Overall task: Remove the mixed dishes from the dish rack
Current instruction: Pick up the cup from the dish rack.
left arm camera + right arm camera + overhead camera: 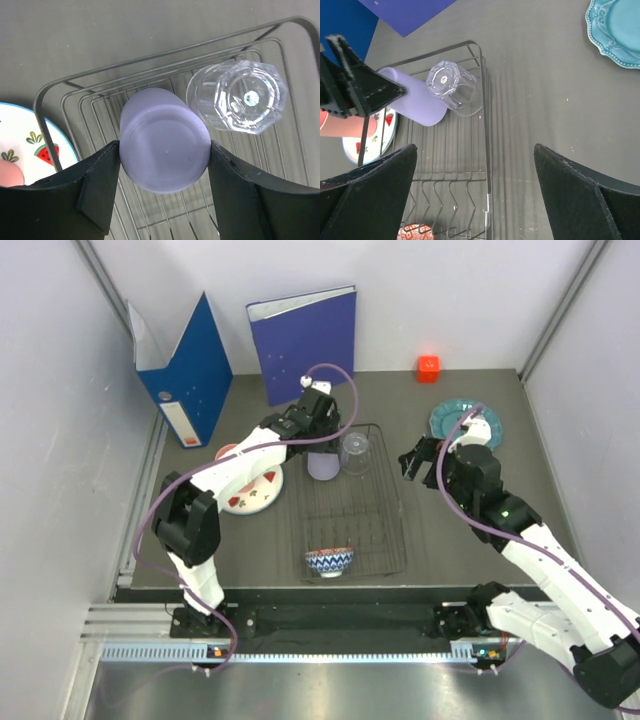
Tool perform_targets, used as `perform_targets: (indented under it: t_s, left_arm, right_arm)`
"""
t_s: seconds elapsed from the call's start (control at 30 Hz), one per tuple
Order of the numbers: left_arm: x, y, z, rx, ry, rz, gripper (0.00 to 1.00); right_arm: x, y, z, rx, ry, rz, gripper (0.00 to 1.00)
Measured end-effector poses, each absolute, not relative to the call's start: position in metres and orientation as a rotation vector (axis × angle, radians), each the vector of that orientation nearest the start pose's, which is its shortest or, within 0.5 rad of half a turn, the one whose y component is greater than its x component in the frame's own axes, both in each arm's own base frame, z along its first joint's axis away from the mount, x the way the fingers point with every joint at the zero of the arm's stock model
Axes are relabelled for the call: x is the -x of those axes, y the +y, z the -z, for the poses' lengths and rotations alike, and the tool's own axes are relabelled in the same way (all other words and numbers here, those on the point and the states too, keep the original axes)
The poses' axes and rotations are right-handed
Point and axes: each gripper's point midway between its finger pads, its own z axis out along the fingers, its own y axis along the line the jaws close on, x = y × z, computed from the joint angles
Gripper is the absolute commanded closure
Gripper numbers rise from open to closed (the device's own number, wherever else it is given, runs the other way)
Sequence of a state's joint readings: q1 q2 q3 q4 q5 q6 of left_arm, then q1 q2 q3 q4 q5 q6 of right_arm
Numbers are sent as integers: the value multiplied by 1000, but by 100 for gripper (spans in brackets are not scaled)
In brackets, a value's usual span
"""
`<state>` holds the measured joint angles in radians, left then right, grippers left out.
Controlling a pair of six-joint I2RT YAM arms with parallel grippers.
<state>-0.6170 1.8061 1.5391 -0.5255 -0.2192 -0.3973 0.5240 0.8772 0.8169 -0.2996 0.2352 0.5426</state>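
Observation:
My left gripper (320, 445) is shut on the lavender cup (164, 140), gripping its sides with the cup's closed base facing the camera, over the far left corner of the black wire dish rack (385, 500). The cup also shows tilted in the right wrist view (415, 102). The clear glass tumbler (355, 452) stands upside down right beside it in the rack (239, 96). The small patterned bowl (329, 561) sits at the rack's near end. The white plate (255, 488) lies left of the rack with the pink cup (226, 452) by it. The teal plate (455, 418) lies at the right. My right gripper (415, 460) is open and empty right of the rack.
A blue and a purple binder stand at the back left. A small red cube (428, 367) sits at the back right. White walls close in the dark table (450, 530) on both sides.

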Motion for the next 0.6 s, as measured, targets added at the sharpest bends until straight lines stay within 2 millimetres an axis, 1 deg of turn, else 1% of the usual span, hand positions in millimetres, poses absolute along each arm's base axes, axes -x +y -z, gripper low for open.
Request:
perform_targets:
  t_s: [0.03, 0.07, 0.13, 0.23, 0.3, 0.4, 0.47, 0.53, 0.57, 0.6]
  left_arm:
    - [-404, -260, -161, -153, 2346, 243, 100]
    - [-402, -260, -167, -154, 2337, 251, 100]
    - [-397, -259, -189, -154, 2300, 282, 100]
    - [-387, -259, -237, -156, 2194, 373, 100]
    - [-373, -259, -281, -166, 2076, 496, 100]
    - [-344, -260, -347, -191, 1879, 738, 100]
    - [-329, -262, -380, -202, 1775, 903, 100]
    - [-324, -265, -401, -210, 1688, 1059, 100]
    - [-323, -268, -406, -212, 1653, 1133, 100]
    - [-323, -270, -404, -214, 1640, 1186, 100]
  right_arm:
    - [-287, 143, -240, -177, 1944, -486, 0]
    - [-287, 143, -240, -177, 1944, -486, 0]
    - [-288, 143, -240, -177, 1943, -487, 1]
    - [-287, 143, -242, -180, 1937, -493, 0]
    - [-285, 144, -250, -185, 1896, -527, 0]
    - [-273, 145, -270, -176, 1809, -613, 1]
    - [-267, 151, -291, -154, 1739, -698, 2]
    - [-262, 160, -310, -121, 1678, -786, 4]
    - [-259, 163, -318, -105, 1647, -828, 6]
    - [-256, 168, -325, -87, 1622, -868, 7]
